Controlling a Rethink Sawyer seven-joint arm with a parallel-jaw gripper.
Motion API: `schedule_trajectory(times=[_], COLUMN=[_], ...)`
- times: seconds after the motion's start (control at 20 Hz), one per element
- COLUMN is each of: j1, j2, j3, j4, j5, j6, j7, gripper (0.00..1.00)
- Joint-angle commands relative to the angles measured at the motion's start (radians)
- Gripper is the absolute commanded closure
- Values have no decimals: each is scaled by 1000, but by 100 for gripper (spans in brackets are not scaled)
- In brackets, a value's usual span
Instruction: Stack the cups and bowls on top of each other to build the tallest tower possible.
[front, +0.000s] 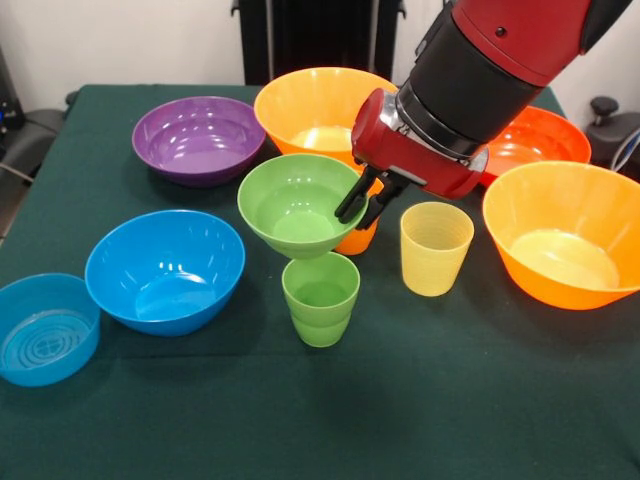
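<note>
Cups and bowls are spread over a dark green bench (420, 400), and none of them has anything in it. Near the middle, a green bowl (295, 200) hangs tilted just above a green ribbed cup (321, 297) that stands upright on the cloth; whether the bowl's bottom touches the cup's mouth is hard to tell. The pincer (360, 205) on the red and black arm (480, 70) is closed over the bowl's right rim, one black finger inside the rim and one outside.

An orange cup (358, 238) stands close behind the green bowl, mostly hidden by the bowl and the fingers. A pale yellow cup (435, 248) stands upright just to the right of it, apart from the green cup.

Behind the green bowl sits a big orange bowl (310, 105), with a purple bowl (198, 138) on its left. At the right are a second big orange bowl (565, 235) and — partly hidden by the arm — a red-orange bowl (540, 135) behind it. On the left a medium blue bowl (165, 270) sits beside a small translucent blue bowl (45, 330) at the edge, the two touching or nearly so.
</note>
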Motion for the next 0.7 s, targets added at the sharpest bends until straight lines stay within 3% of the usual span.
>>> schedule_trajectory(times=[0.05, 0.7], j1=[1, 2], j2=[29, 40], j3=[69, 66], j4=[10, -11], j5=[17, 26], j6=[-54, -56], j7=[182, 185], gripper=[100, 100])
